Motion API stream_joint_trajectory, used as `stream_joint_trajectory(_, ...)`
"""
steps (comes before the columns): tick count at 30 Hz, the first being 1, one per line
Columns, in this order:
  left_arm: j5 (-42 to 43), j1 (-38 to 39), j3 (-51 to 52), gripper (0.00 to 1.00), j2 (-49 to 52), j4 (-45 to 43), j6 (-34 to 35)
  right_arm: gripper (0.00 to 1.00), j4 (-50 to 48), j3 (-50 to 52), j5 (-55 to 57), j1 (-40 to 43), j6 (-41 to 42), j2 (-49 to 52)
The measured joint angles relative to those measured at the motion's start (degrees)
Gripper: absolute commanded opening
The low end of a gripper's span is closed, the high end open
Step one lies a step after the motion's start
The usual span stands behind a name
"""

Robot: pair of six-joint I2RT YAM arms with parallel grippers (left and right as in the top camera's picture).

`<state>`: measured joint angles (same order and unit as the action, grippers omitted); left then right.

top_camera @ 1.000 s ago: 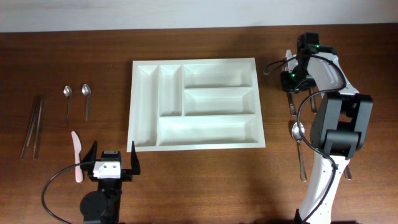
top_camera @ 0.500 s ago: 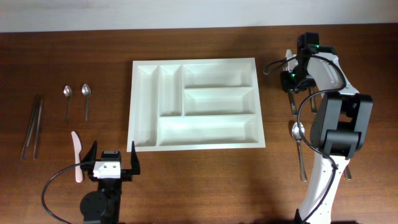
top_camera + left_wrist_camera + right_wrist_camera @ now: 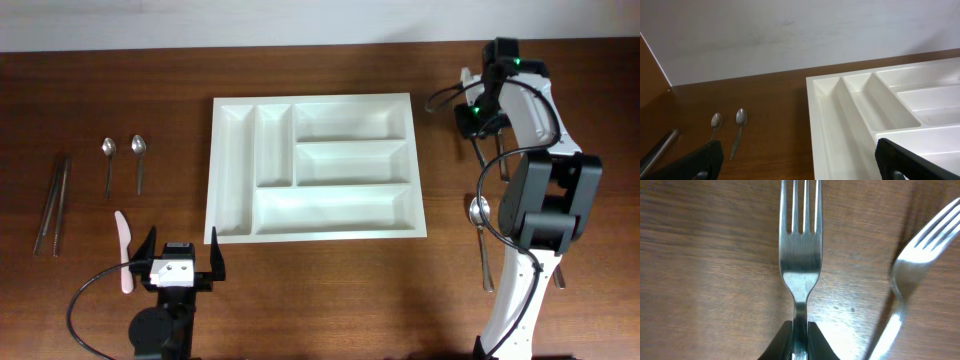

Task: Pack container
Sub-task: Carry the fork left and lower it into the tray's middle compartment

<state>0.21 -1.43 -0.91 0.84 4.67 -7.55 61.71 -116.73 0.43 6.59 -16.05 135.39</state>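
Right gripper (image 3: 799,332) has shifted toward the table's far edge; jaws pinch a fork (image 3: 800,265) by its neck, likely for carrying; tray (image 3: 310,103) well left of them; left gripper (image 3: 182,250) idle, jaws spread.

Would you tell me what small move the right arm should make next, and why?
Probably lift the fork a little and start carrying it left toward the tray. The right gripper is shut on the fork's neck, a second fork lies close beside it, and the tray's compartments show empty.
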Motion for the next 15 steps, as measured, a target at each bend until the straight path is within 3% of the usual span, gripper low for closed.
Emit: stream_joint_trajectory(15, 0.00, 0.00, 0.02, 0.99, 0.00, 0.00, 0.02, 0.08, 19.61, -22.56, 0.00, -7.10, -9.92, 0.04)
